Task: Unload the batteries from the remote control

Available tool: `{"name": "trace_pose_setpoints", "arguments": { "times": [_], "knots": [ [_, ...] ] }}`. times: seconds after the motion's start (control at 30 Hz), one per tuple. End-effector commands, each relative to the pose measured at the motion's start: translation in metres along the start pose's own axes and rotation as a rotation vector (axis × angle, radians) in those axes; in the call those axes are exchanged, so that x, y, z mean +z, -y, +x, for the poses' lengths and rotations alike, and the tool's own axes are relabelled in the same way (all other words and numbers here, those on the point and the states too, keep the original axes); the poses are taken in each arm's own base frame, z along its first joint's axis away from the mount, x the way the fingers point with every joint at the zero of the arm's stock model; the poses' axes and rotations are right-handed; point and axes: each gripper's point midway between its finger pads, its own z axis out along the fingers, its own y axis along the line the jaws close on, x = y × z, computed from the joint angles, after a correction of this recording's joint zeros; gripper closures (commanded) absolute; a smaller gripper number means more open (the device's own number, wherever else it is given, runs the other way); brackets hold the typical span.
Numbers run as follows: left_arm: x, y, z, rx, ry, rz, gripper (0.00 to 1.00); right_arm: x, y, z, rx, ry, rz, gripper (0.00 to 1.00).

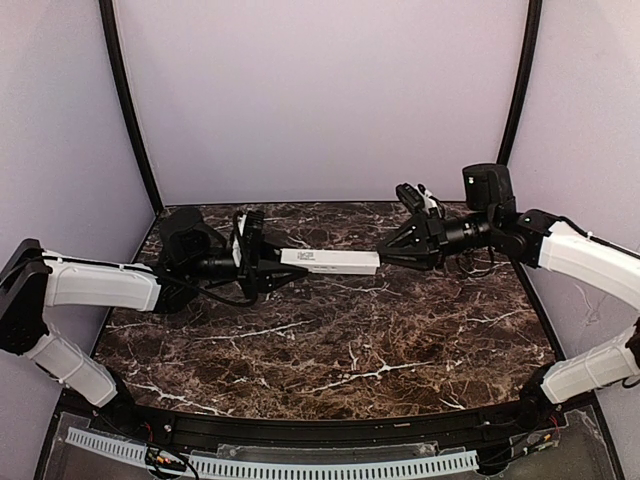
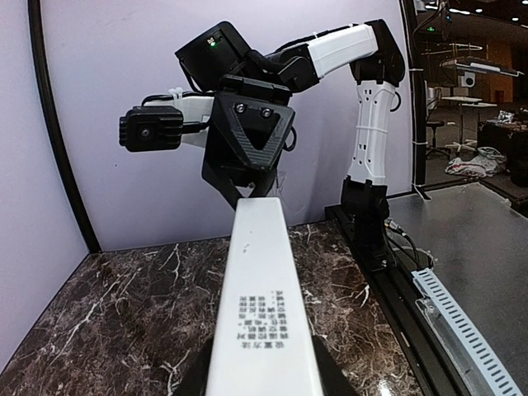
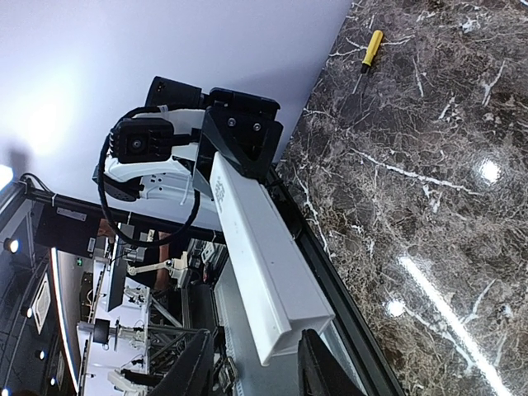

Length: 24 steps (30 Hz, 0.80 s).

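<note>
In the top view, the remote control (image 1: 328, 261) lies level in the middle of the frame, lifted off the dark marbled tabletop (image 1: 330, 350) and running left to right between the two arms. The left pincer (image 1: 275, 262) reaches in from the left and is clamped on the remote's left end. The right pincer (image 1: 385, 256) comes in from the right and meets the remote's right end. From this height I cannot tell whether it grips. A pale lilac wall (image 1: 320, 100) closes off the back and sides.

In the left wrist view, the remote rises from the bottom centre of the frame, between that pincer's own dark fingers (image 2: 334, 384), and runs away toward the middle. A small block of dark print sits on its upper face in the lower part of the frame. At the far end, just above centre, the right pincer's black triangular body hangs over the remote, with its fingertips at the tip.

In the right wrist view, the remote runs diagonally from the lower centre up to the upper left, where the left pincer holds its far end. Its near end sits between the right pincer's two fingers at the bottom edge. The jaws stand apart, with a visible gap on the left side of the bar. In the top right corner a yellow-handled tool (image 3: 373, 48) lies on the tabletop, well apart from the remote.
</note>
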Motion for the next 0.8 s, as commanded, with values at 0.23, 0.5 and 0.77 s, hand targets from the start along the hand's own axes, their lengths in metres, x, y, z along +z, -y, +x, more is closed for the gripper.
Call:
{"name": "trace_pose_setpoints", "arguments": {
  "times": [0.23,0.5,0.77],
  "knots": [
    [0.0017,-0.0035,-0.0087,0.029,0.022,0.008,1.0,0.0057,-0.014,-0.0053,-0.038,-0.009,-0.045,0.67],
    [0.0031,-0.0053,-0.0051,0.026,0.013,0.004,1.0,0.008,-0.0133,-0.0048,-0.035,-0.018,-0.049,0.75],
    [0.004,-0.0073,-0.0027,0.022,0.007,-0.001,1.0,0.0101,-0.0121,-0.0044,-0.033,-0.025,-0.05,0.78]
  ]
}}
